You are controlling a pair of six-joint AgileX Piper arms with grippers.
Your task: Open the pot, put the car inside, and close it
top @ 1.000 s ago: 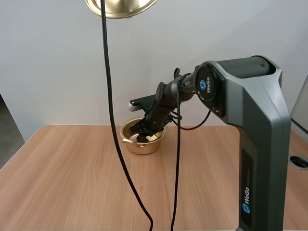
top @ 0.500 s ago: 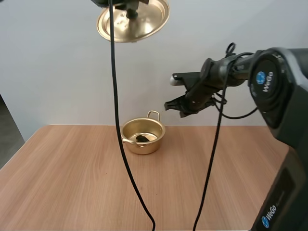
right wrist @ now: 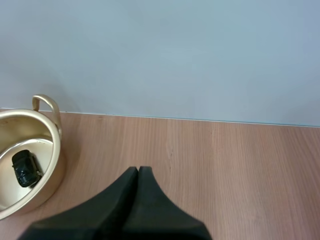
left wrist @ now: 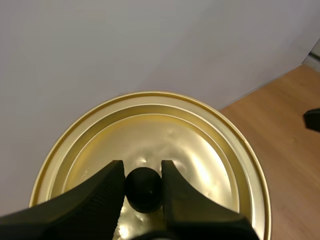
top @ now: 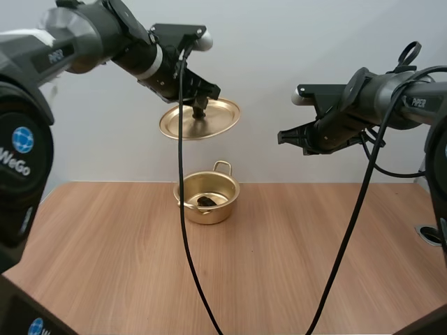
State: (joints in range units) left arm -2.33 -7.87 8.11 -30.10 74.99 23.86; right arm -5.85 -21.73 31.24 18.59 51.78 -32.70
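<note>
Your small black toy car [top: 205, 202] already lies inside the open round golden metal pot [top: 209, 213], near the far edge of the wooden table [top: 105, 265]. Your left gripper [left wrist: 143, 171] pinches the black knob [left wrist: 143, 190] of the golden lid [top: 220, 117], held above the pot. Your right gripper [right wrist: 138, 171] hangs empty, fingers pressed together. Only closing remains.

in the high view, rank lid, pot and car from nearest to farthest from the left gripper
1. lid: pinched by its knob in the left gripper.
2. pot: on the table, below the lid.
3. car: on the pot's floor, barely beyond its rim.
</note>
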